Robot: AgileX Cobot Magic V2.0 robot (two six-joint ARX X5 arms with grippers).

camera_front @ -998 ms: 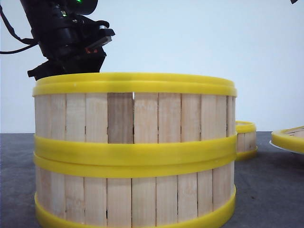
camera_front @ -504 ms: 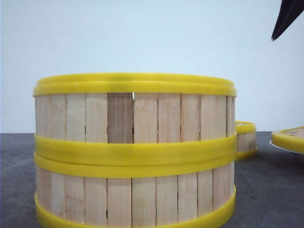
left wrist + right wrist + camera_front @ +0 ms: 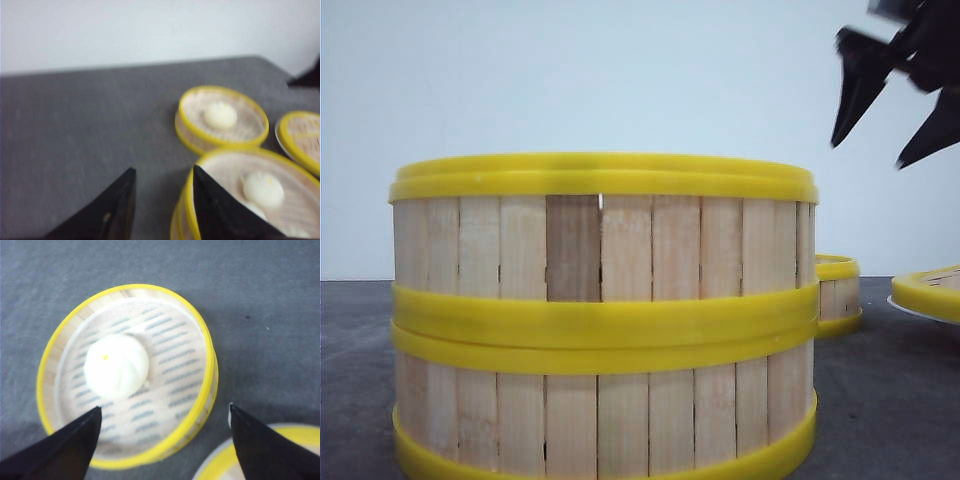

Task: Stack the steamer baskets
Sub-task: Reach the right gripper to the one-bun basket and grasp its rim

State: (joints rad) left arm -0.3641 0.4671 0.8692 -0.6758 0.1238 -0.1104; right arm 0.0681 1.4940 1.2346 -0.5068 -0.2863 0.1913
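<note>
Two steamer baskets [image 3: 603,318] stacked on grey surface [image 3: 880,400]. Right tool [image 3: 165,440] wide open, empty, above single basket [image 3: 127,372] holding bun [image 3: 116,366]. Left tool [image 3: 162,200] open, empty.

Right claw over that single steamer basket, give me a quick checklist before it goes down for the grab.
1. Right claw open: ok, fingers spread wide.
2. Claw empty: ok, nothing between the fingers.
3. Claw above the single basket: ok, though the basket sits off to one side of the gap.
4. Basket contents: one white bun inside, no lid; keep it level.
5. Neighbour clearance: cannot tell, the plated basket lies close beside one finger.
6. Stack ready: ok, two baskets seated evenly; left claw open beside its rim.
</note>
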